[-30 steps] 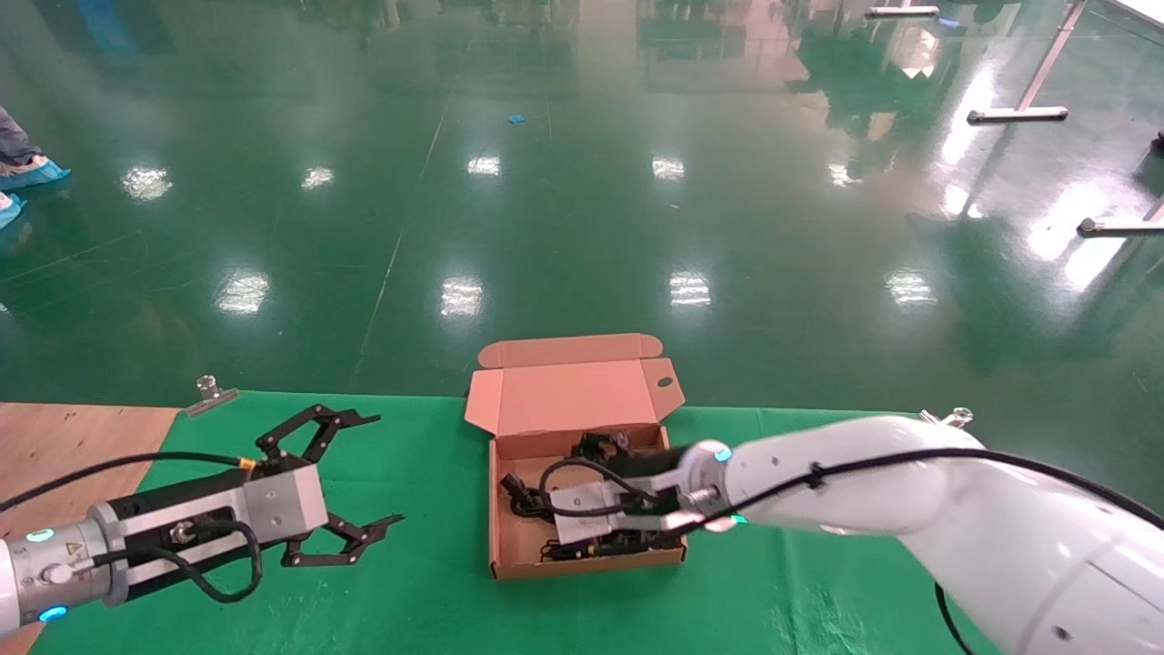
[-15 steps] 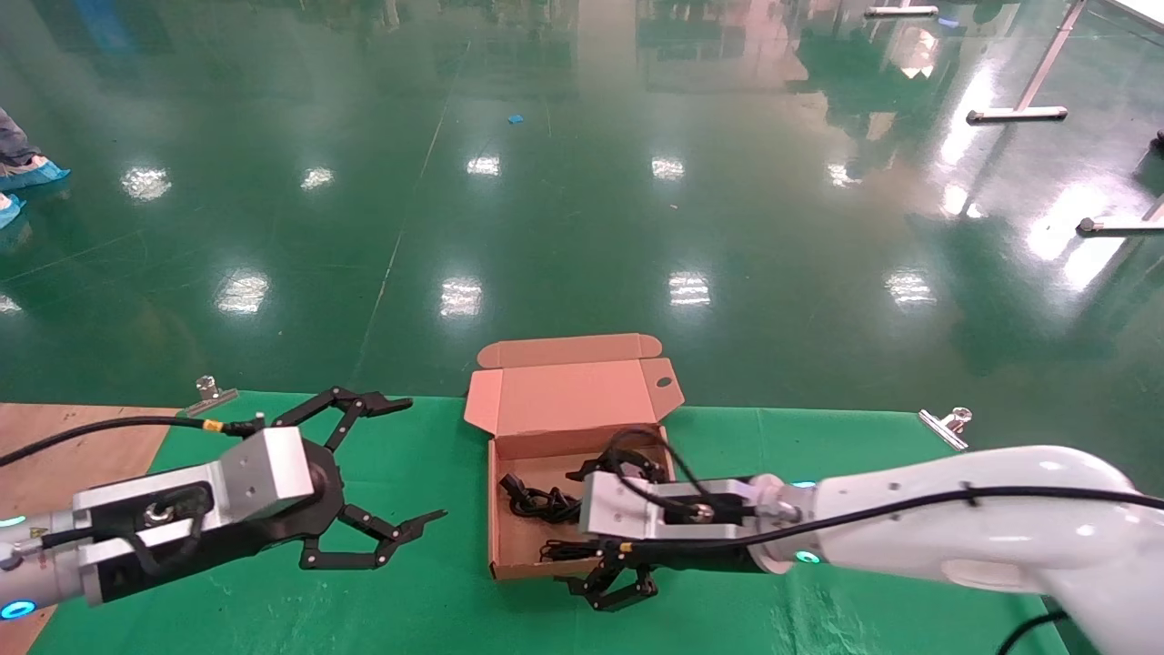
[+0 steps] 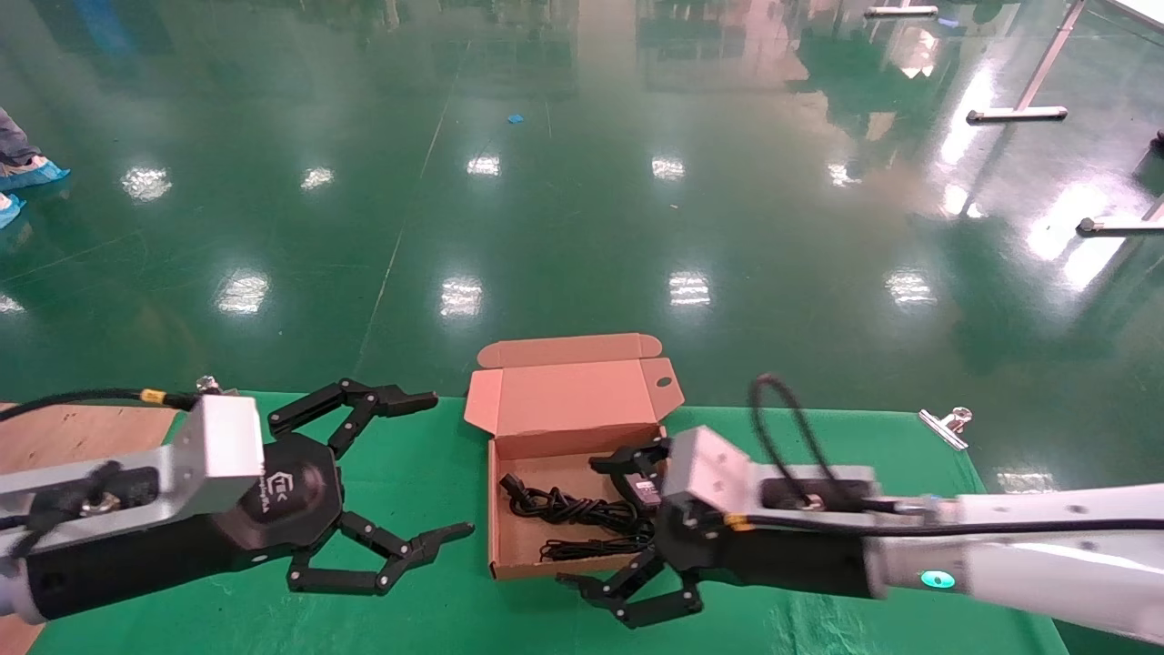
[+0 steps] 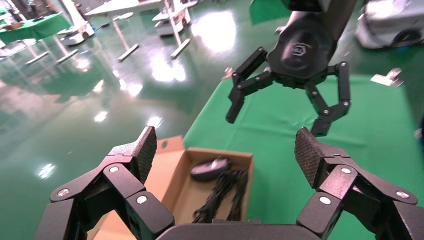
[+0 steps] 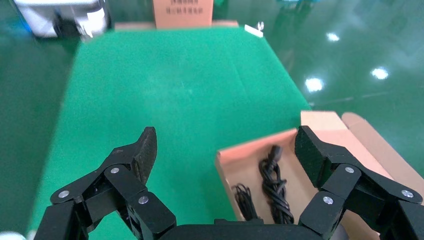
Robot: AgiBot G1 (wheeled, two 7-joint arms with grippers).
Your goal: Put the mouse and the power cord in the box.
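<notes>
The brown box [image 3: 573, 396] sits mid-table on the green cloth with its lid standing open at the back. Inside lie the coiled power cord [image 3: 568, 505] and the mouse [image 4: 210, 169], which rests at the right end. In the head view my right gripper largely hides the mouse. That right gripper [image 3: 587, 523] stands open by the box's front right corner and holds nothing. My left gripper [image 3: 446, 464] is also open and empty, hovering left of the box. The right wrist view looks past the box wall [image 5: 250, 147] onto the power cord [image 5: 274, 185].
Metal clips [image 3: 946, 423] [image 3: 207, 387] pin the cloth at the table's far corners. Bare wood [image 3: 82, 437] shows at the far left. Beyond the table's far edge is shiny green floor. Another cardboard box [image 5: 182, 12] stands past the table's left end.
My right gripper has drawn out of the box toward its front right corner and now stands open. The left gripper has moved closer to the box.
</notes>
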